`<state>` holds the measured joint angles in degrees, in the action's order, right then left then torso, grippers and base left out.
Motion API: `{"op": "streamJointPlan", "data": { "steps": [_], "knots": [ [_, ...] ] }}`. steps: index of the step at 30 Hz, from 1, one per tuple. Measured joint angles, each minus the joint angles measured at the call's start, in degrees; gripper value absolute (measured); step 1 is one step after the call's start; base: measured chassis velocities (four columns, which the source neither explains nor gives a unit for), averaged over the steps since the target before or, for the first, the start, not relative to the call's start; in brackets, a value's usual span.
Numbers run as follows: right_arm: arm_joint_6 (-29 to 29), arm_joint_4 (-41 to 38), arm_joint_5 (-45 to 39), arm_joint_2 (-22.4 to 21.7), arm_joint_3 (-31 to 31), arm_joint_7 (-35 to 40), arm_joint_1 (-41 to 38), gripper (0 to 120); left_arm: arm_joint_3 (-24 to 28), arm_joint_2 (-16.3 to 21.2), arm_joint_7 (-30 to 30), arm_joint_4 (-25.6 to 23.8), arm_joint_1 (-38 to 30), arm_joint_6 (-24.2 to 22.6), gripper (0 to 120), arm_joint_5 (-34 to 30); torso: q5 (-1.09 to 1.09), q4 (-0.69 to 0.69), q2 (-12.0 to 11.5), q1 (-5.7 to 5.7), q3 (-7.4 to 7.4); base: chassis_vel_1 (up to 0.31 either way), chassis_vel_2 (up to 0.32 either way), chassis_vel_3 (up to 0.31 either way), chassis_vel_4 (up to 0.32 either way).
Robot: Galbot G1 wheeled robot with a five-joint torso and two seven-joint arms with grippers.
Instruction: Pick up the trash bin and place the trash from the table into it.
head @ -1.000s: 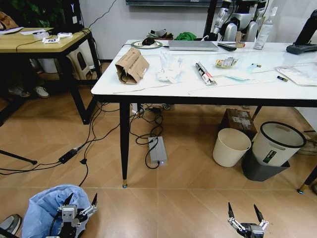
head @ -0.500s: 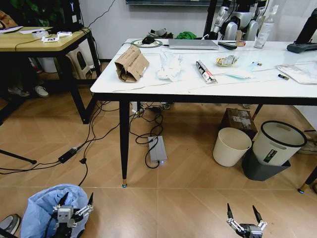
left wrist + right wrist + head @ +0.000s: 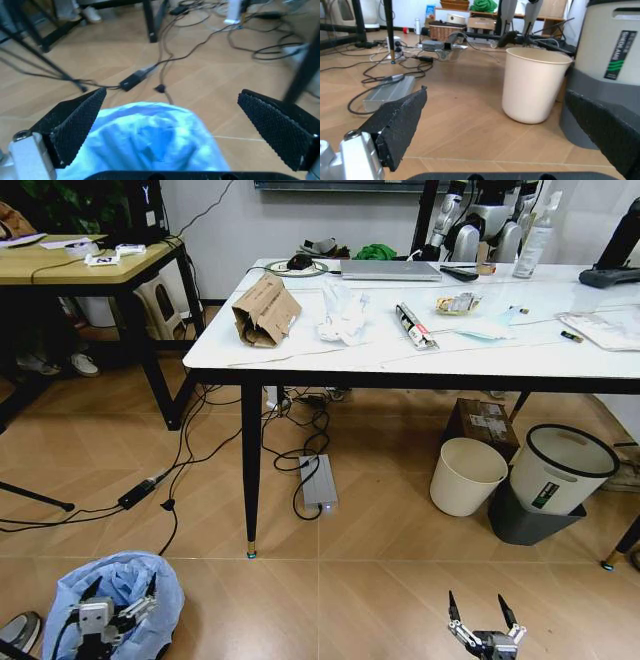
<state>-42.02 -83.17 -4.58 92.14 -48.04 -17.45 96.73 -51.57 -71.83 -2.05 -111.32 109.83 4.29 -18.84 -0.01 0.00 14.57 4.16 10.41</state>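
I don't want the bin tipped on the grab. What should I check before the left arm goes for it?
1. Left gripper open: ok.
2. Left gripper over the trash bin: ok, fingers straddle the bag in the left wrist view.
3. Fingers lined up on the rim: cannot tell, bag hides it.
4. Bin upright: ok.
5. Right gripper clear, open above bare floor: ok.
6. Trash waiting on the table: ok.

head cam looks fwd & down at table (image 3: 400,350) from far. wrist cams sit low near floor; right wrist & head share cream bin (image 3: 532,84).
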Motion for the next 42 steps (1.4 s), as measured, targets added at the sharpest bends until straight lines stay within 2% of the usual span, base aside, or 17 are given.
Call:
{"op": "streamJointPlan", "data": {
  "steps": [6, 9, 15, 16, 22, 27, 42],
  "knots": [
    [0.01, 0.21, 0.96, -0.01, 1.59, 0.15, -0.63, 100, -4.89, 2.36, -1.13, 0.0, -1.4, -6.89, 100, -3.85, 0.0, 0.0, 0.06, 0.02, 0.05, 0.0, 0.0, 0.0, 0.0],
    [-0.01, 0.26, 1.38, 0.0, 1.96, 0.21, -0.6, 100, -5.74, 2.93, -1.14, 0.72, -2.15, -8.54, 100, -4.88, 0.01, 0.0, 0.08, 0.03, 0.06, 0.0, 0.0, 0.0, 0.0],
    [-0.67, 0.26, 2.41, -0.01, 3.23, 0.3, 0.25, 100, -5.46, 4.62, -0.66, 7.27, -5.94, -14.36, 100, -6.67, 0.0, -0.01, 0.12, 0.04, 0.09, 0.0, 0.0, 0.0, 0.0],
    [-0.67, 0.26, 2.41, -0.01, 3.23, 0.3, 0.25, 100, -5.46, 4.62, -0.66, 7.27, -5.94, -14.36, 100, -6.67, 0.0, -0.01, 0.12, 0.04, 0.09, 0.0, 0.0, 0.0, 0.0],
    [-1.1, 0.1, 3.05, 0.0, 3.42, 0.32, 0.81, 100, -3.42, 5.81, 0.06, 15.17, -9.79, -15.11, 100, -7.27, 0.0, 0.0, 0.16, 0.05, 0.12, 0.0, 0.0, 0.0, 0.0],
    [-1.49, 0.12, 3.12, 0.0, 3.25, 0.33, 1.02, 100, -2.31, 6.47, 0.81, 19.63, -12.24, -15.07, 100, -7.33, 0.01, 0.0, 0.17, 0.05, 0.13, 0.0, 0.0, 0.0, 0.0],
    [-1.44, -0.48, 3.72, -0.01, 2.37, 0.38, 1.62, 100, -0.85, 6.28, 2.27, 25.02, -15.41, -14.43, 100, -6.0, 0.01, 0.0, 0.21, 0.06, 0.15, 0.0, 0.0, 0.0, 0.0]
  ]
}}
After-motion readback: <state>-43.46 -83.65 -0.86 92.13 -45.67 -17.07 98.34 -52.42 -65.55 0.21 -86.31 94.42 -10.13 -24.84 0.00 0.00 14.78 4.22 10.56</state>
